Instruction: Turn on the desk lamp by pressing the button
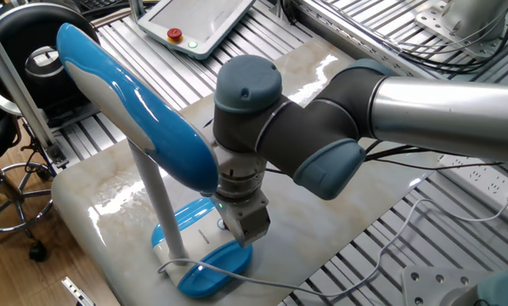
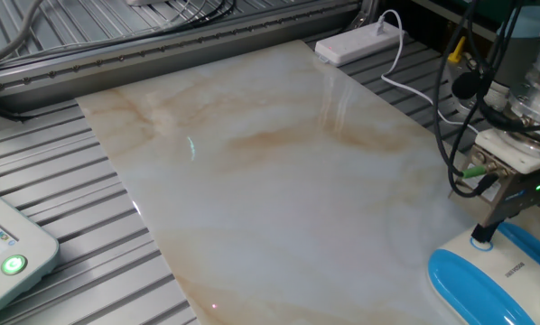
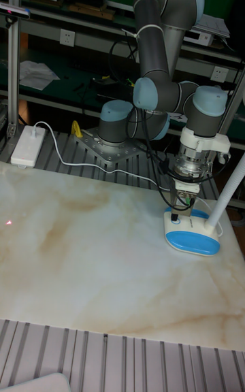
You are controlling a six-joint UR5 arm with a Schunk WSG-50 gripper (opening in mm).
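In one fixed view we see, at the far left, a black round-backed chair on a chrome wheeled base (image 1: 16, 127), well apart from the pale marble-patterned table top (image 1: 93, 191). Behind it, on the ribbed metal surface, lies a white tablet-shaped control pendant (image 1: 199, 21) with a small red round button (image 1: 175, 35).

Further right stands the glossy sky-blue and white plastic desk lamp (image 1: 135, 115): its long oval head tilts up to the left, a slim white stem runs down to an oval blue-and-white base near the table's front edge, and a thin white cord (image 1: 237, 276) loops across the base and trails off to the right. The head hangs in front of part of the grey arm's wrist (image 1: 245, 110).

The dark two-finger gripper (image 1: 239, 223) points straight down over the base. In the other fixed view its tip (image 2: 487, 233) sits right at the small round white button (image 2: 480, 242), ringed in blue, at the base's far end; we cannot tell whether it presses the button. No view shows us whether the fingers are parted or closed, and we see nothing held.

In the tall fixed view a white power strip (image 3: 22, 145) lies far left on the ribbed surface, well apart from the lamp base.
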